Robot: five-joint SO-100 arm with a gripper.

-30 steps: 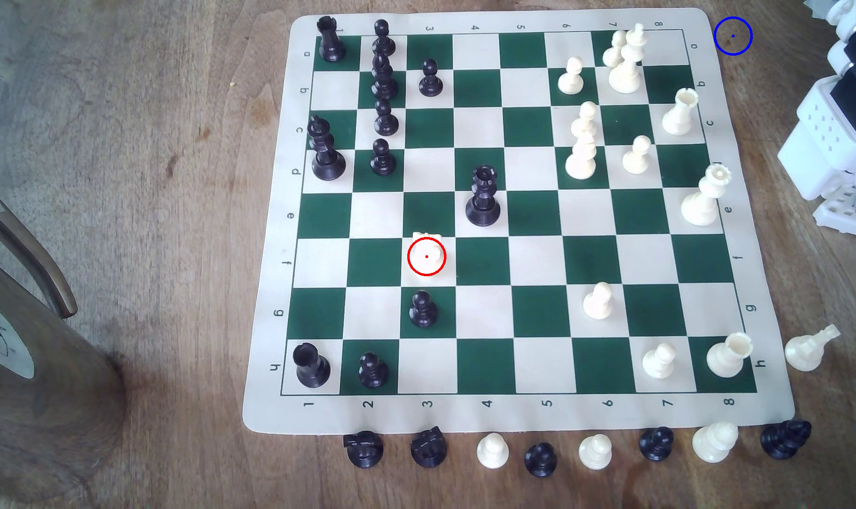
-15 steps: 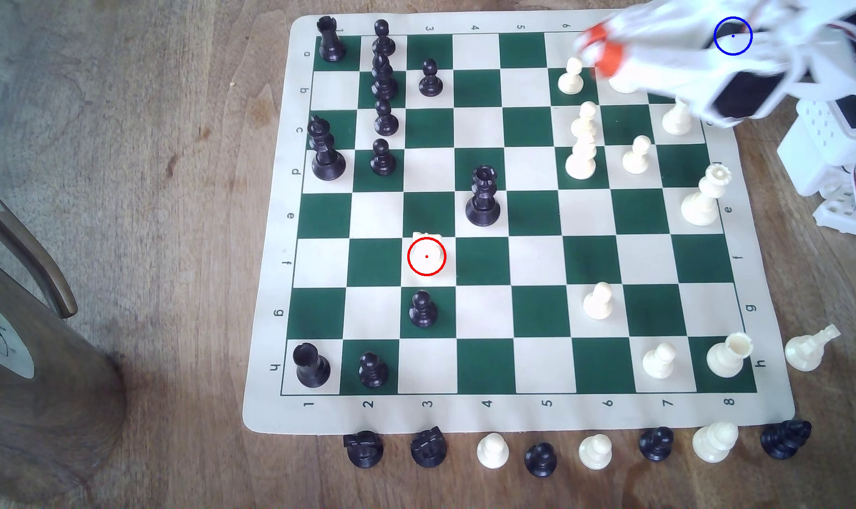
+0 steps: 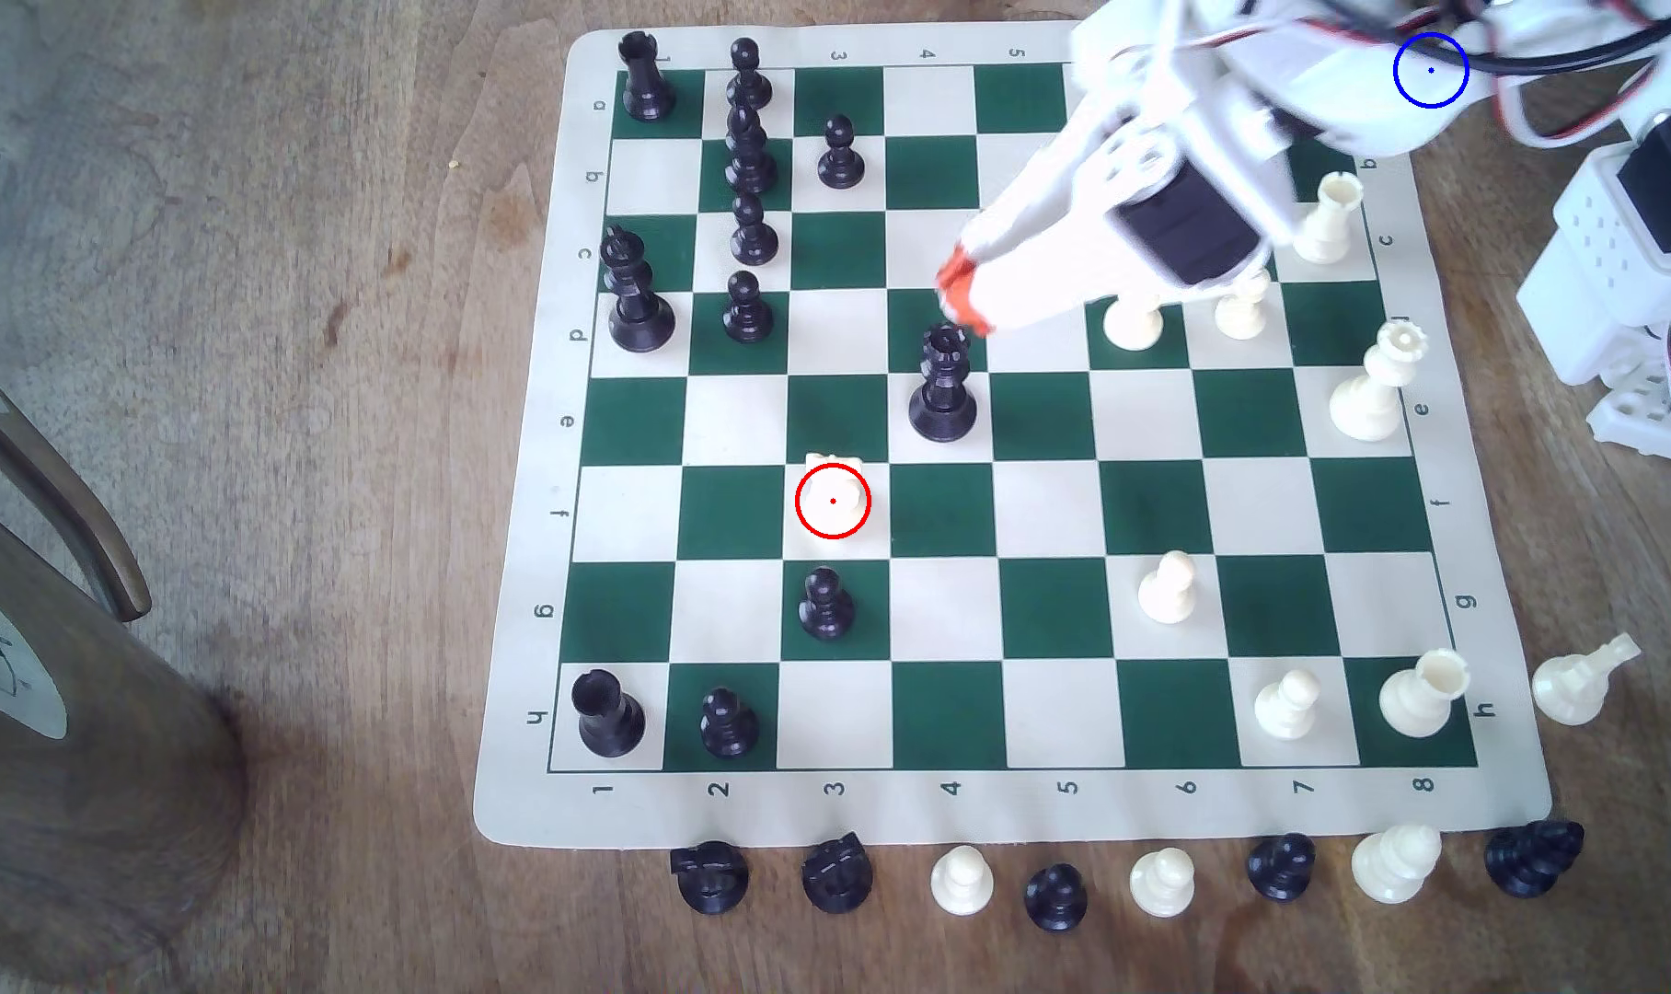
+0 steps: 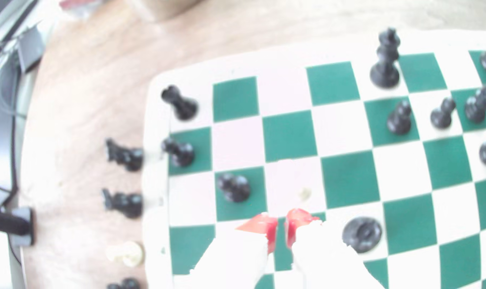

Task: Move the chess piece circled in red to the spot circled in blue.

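The short cream piece point(image 3: 833, 497) inside the red ring stands on a white square in the f row, column 3, in the exterior view. My gripper point(image 3: 956, 291) hovers over the board's d row, just above the black queen point(image 3: 944, 382) and well back and to the exterior view's right of the cream piece. Its red fingertips point(image 4: 269, 229) sit almost together with nothing between them. In the wrist view the cream piece point(image 4: 304, 193) is a pale washed-out shape just beyond the gripper point(image 4: 281, 230). The blue ring point(image 3: 1396, 70) is drawn over my arm, which hides the wood under it.
A black pawn point(image 3: 825, 602) stands one square nearer than the cream piece. Several black pieces line the board's left columns, cream ones the right. Captured pieces sit along the near edge of the mat point(image 3: 526, 822). The arm's base point(image 3: 1635, 268) is at the right.
The arm has swung out from the far right corner over the board, its red tips moving left and nearer, across the a and b rows to above the black queen.
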